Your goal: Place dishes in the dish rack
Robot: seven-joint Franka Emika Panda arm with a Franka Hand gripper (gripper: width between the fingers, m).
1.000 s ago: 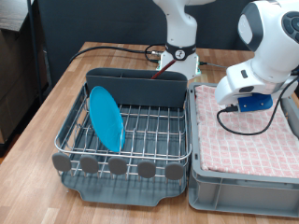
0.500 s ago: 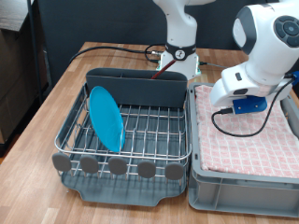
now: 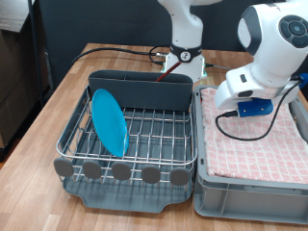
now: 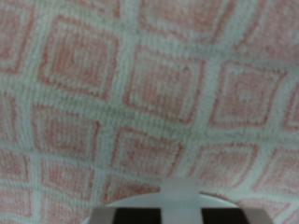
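The blue plate (image 3: 109,120) stands on edge in the dish rack (image 3: 135,144), slotted into the silver wire grid towards the exterior view's left and leaning slightly. The rack sits in its dark grey tray on the wooden table (image 3: 67,87), with the tall grey utensil caddy (image 3: 142,89) along its far side and a row of round grey feet (image 3: 120,171) along the near edge. No other dish shows in the rack, and neither cup nor spoon can be made out in either view. Just beside the rack, at the exterior view's right, is a grey crate (image 3: 245,192) lined with a pink checked cloth (image 3: 255,144). The white arm (image 3: 274,43) reaches over this crate, its hand low above the cloth near the crate's far end. The gripper (image 3: 243,109) itself is hidden behind the hand's body and a blue fitting (image 3: 256,106), so it cannot be told whether anything is held, though the fingers are nearly closed. The wrist view is blurred and filled by the cloth's pink diamond pattern at close range, with the curved rim of something white at the gripper's fingers at the frame edge.
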